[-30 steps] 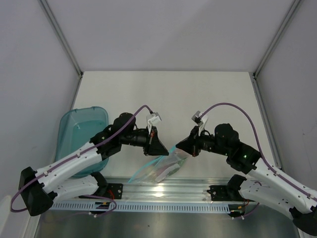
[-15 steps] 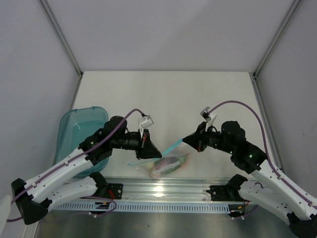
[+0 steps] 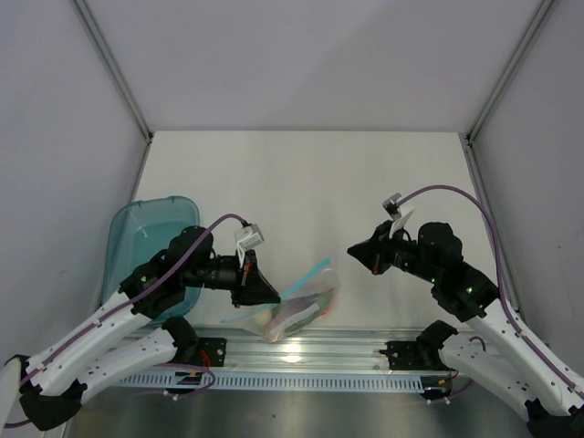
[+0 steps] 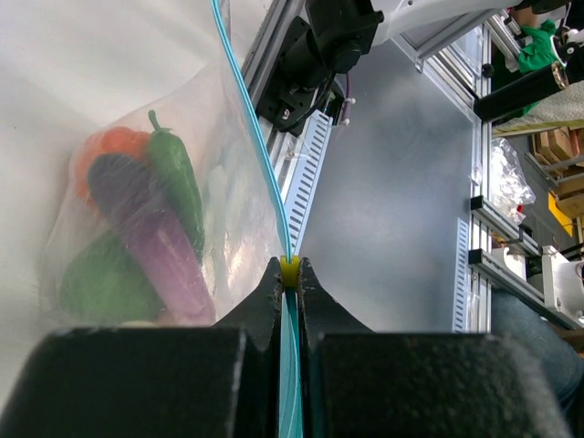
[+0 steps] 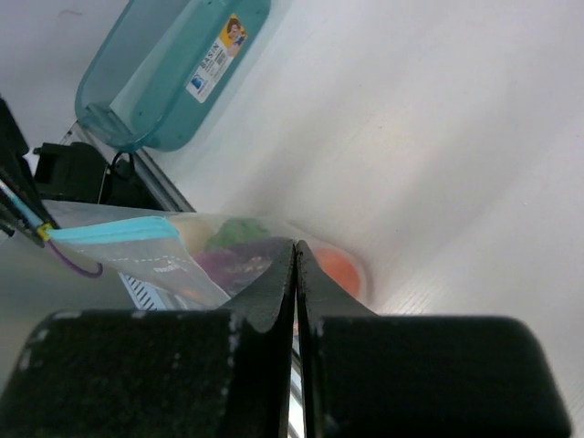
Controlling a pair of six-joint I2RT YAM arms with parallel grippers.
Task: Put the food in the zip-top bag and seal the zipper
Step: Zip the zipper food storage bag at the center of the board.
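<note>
The clear zip-top bag hangs from my left gripper above the table's near edge with the food inside. In the left wrist view I see the purple eggplant, a slim green pod, the orange fruit and the green pepper through the plastic. My left gripper is shut on the light-blue zipper, with a yellow tab at its tips. My right gripper is shut, empty, and apart from the bag to its right. The bag also shows in the right wrist view.
The teal translucent tray stands at the left edge, partly under my left arm; it also shows in the right wrist view. An aluminium rail runs along the near edge just below the bag.
My left gripper has drawn back to the left along the zipper. My right gripper has come off the bag's right end and moved right. The bag has sagged toward the rail.
</note>
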